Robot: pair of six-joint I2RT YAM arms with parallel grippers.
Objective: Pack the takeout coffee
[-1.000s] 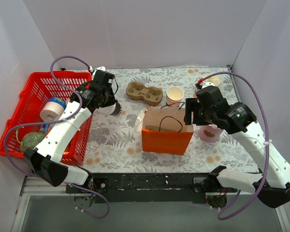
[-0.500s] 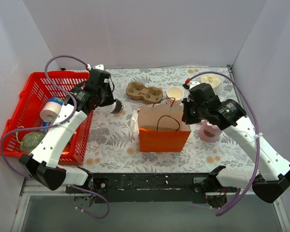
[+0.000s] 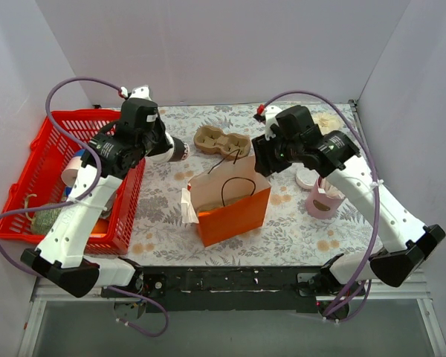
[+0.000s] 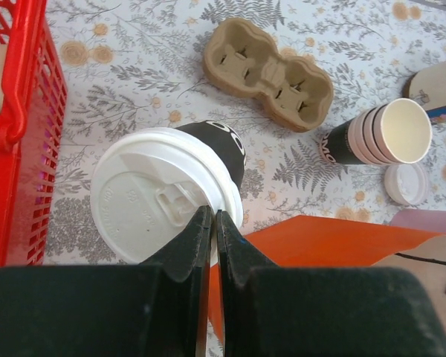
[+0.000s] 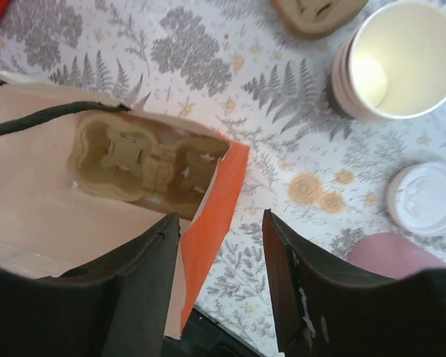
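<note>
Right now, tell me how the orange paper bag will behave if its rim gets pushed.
The orange paper bag would probably flex rather than resist: its walls are thin paper, open at the top. It likely slides or tips easily, since only a cardboard carrier shows inside. The right gripper, jaws open over its rim, could crumple that edge.

The takeout coffee (image 4: 171, 190) had a smooth, matt white plastic lid. The cup carrier (image 4: 267, 73) looked like rough moulded paper pulp. The bag (image 3: 234, 216) was matt orange paper, plain brown inside. The basket (image 3: 37, 149) was glossy red plastic lattice.
</note>
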